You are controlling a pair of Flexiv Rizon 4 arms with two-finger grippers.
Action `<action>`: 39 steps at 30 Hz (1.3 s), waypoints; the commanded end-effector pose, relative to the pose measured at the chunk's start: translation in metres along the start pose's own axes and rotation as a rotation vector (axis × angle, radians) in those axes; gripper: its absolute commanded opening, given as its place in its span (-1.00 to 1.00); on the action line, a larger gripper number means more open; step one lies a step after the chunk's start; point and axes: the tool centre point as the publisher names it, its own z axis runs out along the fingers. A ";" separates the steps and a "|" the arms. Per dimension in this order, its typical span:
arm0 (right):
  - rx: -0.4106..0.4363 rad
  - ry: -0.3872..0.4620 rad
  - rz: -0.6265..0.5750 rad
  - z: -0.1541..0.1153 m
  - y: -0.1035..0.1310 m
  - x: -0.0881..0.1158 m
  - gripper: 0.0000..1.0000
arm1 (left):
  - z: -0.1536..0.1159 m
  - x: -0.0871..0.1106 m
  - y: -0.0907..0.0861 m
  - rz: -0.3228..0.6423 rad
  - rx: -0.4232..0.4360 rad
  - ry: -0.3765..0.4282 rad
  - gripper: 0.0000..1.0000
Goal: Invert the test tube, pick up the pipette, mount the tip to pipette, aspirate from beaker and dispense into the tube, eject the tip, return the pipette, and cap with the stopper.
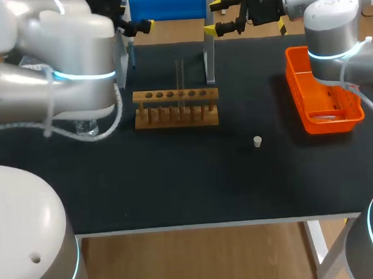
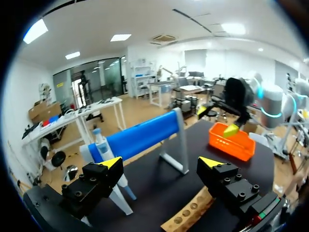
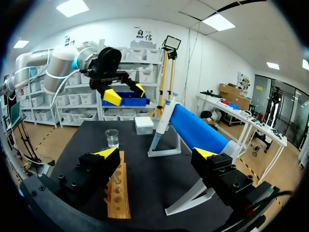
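A clear test tube (image 1: 181, 83) stands upright in the wooden rack (image 1: 175, 107) (image 3: 118, 193) at mid-table. The small pale stopper (image 1: 257, 141) lies to the rack's front right. The pipette (image 3: 161, 123) (image 2: 103, 149) hangs at one end of the blue-roller stand (image 1: 167, 6) (image 2: 145, 135) at the back. A glass beaker (image 3: 112, 137) (image 1: 86, 127) sits left of the rack, half hidden under my left arm. My left gripper (image 2: 161, 163) (image 3: 123, 93) is open and empty, high by the stand's left end. My right gripper (image 3: 157, 153) (image 1: 221, 17), open and empty, hangs by its right end.
An orange tray (image 1: 322, 98) (image 2: 231, 141) lies at the table's right side under my right arm. A white box (image 3: 144, 124) stands near the pipette's end of the stand. The stand's white legs (image 1: 210, 57) come down behind the rack.
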 end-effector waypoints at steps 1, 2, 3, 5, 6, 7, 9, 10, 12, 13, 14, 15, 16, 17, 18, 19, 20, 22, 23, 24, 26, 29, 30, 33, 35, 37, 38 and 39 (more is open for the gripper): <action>0.004 0.005 0.001 -0.001 0.001 -0.001 1.00 | -0.021 0.018 0.010 0.190 0.140 0.514 1.00; 0.004 0.005 0.001 -0.001 0.001 -0.001 1.00 | -0.023 0.026 0.012 0.241 0.110 0.571 1.00; 0.004 0.005 0.001 -0.001 0.001 -0.001 1.00 | -0.023 0.026 0.012 0.241 0.110 0.571 1.00; 0.004 0.005 0.001 -0.001 0.001 -0.001 1.00 | -0.023 0.026 0.012 0.241 0.110 0.571 1.00; 0.004 0.005 0.001 -0.001 0.001 -0.001 1.00 | -0.023 0.026 0.012 0.241 0.110 0.571 1.00; 0.004 0.005 0.001 -0.001 0.001 -0.001 1.00 | -0.023 0.026 0.012 0.241 0.110 0.571 1.00; 0.004 0.005 0.001 -0.001 0.001 -0.001 1.00 | -0.023 0.026 0.012 0.241 0.110 0.571 1.00; 0.004 0.005 0.001 -0.001 0.001 -0.001 1.00 | -0.023 0.026 0.012 0.241 0.110 0.571 1.00; 0.004 0.005 0.001 -0.001 0.001 -0.001 1.00 | -0.023 0.026 0.012 0.241 0.110 0.571 1.00; 0.004 0.005 0.001 -0.001 0.001 -0.001 1.00 | -0.023 0.026 0.012 0.241 0.110 0.571 1.00; 0.004 0.005 0.001 -0.001 0.001 -0.001 1.00 | -0.023 0.026 0.012 0.241 0.110 0.571 1.00; 0.004 0.005 0.001 -0.001 0.001 -0.001 1.00 | -0.023 0.026 0.012 0.241 0.110 0.571 1.00; 0.004 0.005 0.001 -0.001 0.001 -0.001 1.00 | -0.023 0.026 0.012 0.241 0.110 0.571 1.00; 0.004 0.005 0.001 -0.001 0.001 -0.001 1.00 | -0.020 0.026 0.011 0.259 0.115 0.561 1.00; 0.004 0.005 0.001 -0.001 0.001 -0.001 1.00 | -0.017 0.027 0.010 0.270 0.116 0.571 1.00; 0.004 0.005 0.001 -0.001 0.001 -0.001 1.00 | -0.013 0.030 0.009 0.283 0.106 0.580 1.00; 0.004 0.005 0.001 -0.001 0.001 -0.001 1.00 | -0.010 0.033 0.010 0.289 0.100 0.587 1.00; 0.004 0.005 0.001 -0.001 0.001 -0.001 1.00 | -0.008 0.041 0.011 0.302 0.107 0.597 1.00; 0.004 0.005 0.001 -0.001 0.001 -0.001 1.00 | -0.007 0.044 0.013 0.302 0.106 0.596 1.00; 0.004 0.005 0.001 -0.001 0.001 -0.001 1.00 | -0.006 0.047 0.015 0.301 0.117 0.598 1.00; 0.004 0.005 0.001 -0.001 0.001 -0.001 1.00 | -0.003 0.054 0.020 0.293 0.118 0.605 1.00; 0.004 0.005 0.001 -0.001 0.001 -0.001 1.00 | 0.004 0.064 0.025 0.289 0.119 0.625 1.00; 0.004 0.005 0.001 -0.001 0.001 -0.001 1.00 | 0.006 0.067 0.027 0.286 0.111 0.633 1.00; 0.004 0.005 0.001 -0.001 0.001 -0.001 1.00 | 0.011 0.075 0.033 0.281 0.100 0.647 1.00; 0.004 0.005 0.001 -0.001 0.001 -0.001 1.00 | 0.014 0.081 0.037 0.275 0.091 0.655 1.00; 0.004 0.005 0.001 -0.001 0.001 -0.001 1.00 | 0.014 0.084 0.041 0.272 0.090 0.656 1.00; 0.004 0.005 0.001 -0.001 0.001 -0.001 1.00 | 0.015 0.086 0.043 0.269 0.088 0.656 1.00; 0.004 0.005 0.001 -0.001 0.001 -0.001 1.00 | 0.016 0.088 0.045 0.266 0.079 0.657 1.00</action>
